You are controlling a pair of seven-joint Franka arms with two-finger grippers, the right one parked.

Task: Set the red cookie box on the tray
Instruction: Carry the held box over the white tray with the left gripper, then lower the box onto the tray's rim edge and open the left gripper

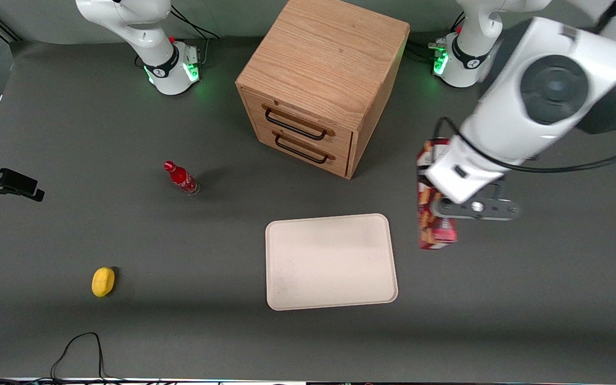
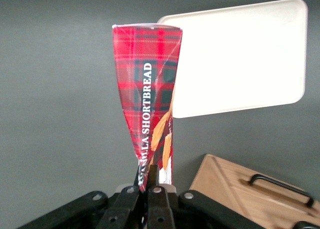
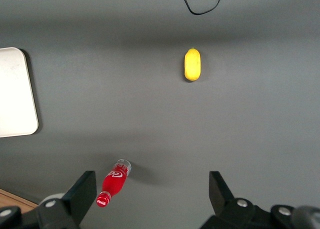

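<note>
The gripper (image 2: 148, 181) is clenched around the middle of the red cookie box (image 1: 432, 214), which hangs lifted above the table, its long axis roughly level. In the wrist view the fingers (image 2: 157, 181) pinch the box partway along its length, so it stays free to be lowered and laid flat. The box hangs just beside the tray (image 1: 331, 260), on the working arm's side of it, not yet over it. The tray lies bare, nearer the front camera than the wooden drawer cabinet (image 1: 323, 85). Nothing stands between box and tray, so the sideways carry looks unobstructed. Toward the parked arm's end of the table, well apart, are a small red bottle (image 1: 181, 178) and a yellow lemon-like object (image 1: 103, 282).
</note>
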